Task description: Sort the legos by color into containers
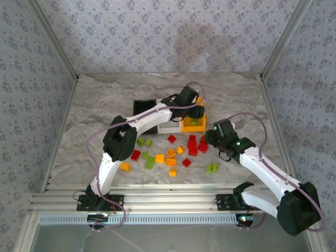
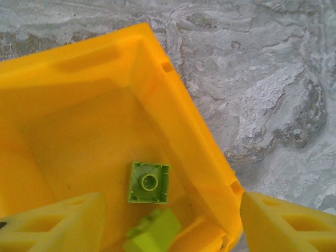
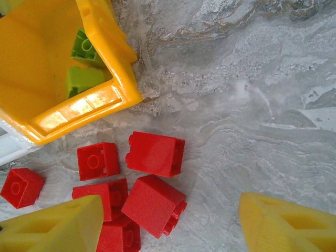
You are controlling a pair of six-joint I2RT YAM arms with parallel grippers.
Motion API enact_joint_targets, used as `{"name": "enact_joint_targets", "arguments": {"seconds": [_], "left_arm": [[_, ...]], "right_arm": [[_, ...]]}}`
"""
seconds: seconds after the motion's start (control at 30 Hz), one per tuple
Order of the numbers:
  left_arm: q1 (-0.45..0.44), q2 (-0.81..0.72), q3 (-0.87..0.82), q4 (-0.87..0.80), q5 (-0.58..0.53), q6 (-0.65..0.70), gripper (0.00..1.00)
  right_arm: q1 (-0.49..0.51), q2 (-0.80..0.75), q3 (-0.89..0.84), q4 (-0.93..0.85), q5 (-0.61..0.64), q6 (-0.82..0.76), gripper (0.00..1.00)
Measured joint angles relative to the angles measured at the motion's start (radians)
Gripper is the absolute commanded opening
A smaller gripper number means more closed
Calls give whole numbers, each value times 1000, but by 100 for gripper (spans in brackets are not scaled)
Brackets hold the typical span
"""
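**A:** Two lime green legos [image 2: 149, 182] lie inside the orange-yellow bin [image 2: 194, 142], at the lower centre of the left wrist view. The left tool [image 2: 173, 226] hangs over them, fingers apart, holding nothing.

**B:** A drop-off step, by my reading. And the right tool [image 3: 168, 226]?

**A:** Fingers apart too, and empty, above a cluster of red legos [image 3: 155, 153] on the bench [image 3: 252, 105] (just beside that bin's corner).

**B:** Then it should lower onto one red brick and close without nudging its close-packed neighbours.

**A:** And the left should reach for the loose greens [image 1: 149, 161], mid-frame in the overhead view.
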Motion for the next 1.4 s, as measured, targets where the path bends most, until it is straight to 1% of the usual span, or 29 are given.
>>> {"name": "enact_joint_targets", "arguments": {"seconds": [0.1, 0.17, 0.27, 0.33, 0.37, 0.53, 0.7, 0.8, 0.93, 1.1, 1.2, 1.4], "left_arm": [[-4, -95, -94, 28, 8, -7, 73], [-8, -191, -180, 59, 16, -17, 76], [-11, -358, -322, 130, 37, -38, 86], [-16, -471, -418, 175, 44, -50, 97], [-19, -527, -468, 198, 48, -56, 99], [-32, -784, -750, 277, 42, -91, 99], [-35, -1030, -1040, 287, -14, -131, 100], [-35, -1178, -1163, 280, -59, -150, 100], [-35, -1336, -1250, 249, -112, -162, 100], [-35, -1433, -1290, 174, -182, -188, 100], [-35, -1461, -1315, 140, -207, -195, 100], [-35, -1484, -1321, 98, -237, -200, 100]], "right_arm": [[0, -15, -1, -17, -8, 4, 71], [0, -25, -4, -29, -18, 4, 71], [3, -42, -19, -38, -46, 3, 71], [11, -42, -26, -44, -65, 3, 72], [20, -42, -28, -48, -77, 3, 72], [107, -42, -33, -92, -97, 4, 73], [201, -40, -53, -125, -98, 11, 73], [261, -13, -52, -111, -111, 11, 73], [356, 101, -32, -86, -124, -1, 74], [445, 273, 49, -63, -121, -31, 73], [470, 341, 86, -49, -117, -45, 72], [483, 417, 111, -49, -95, -55, 68]]}}
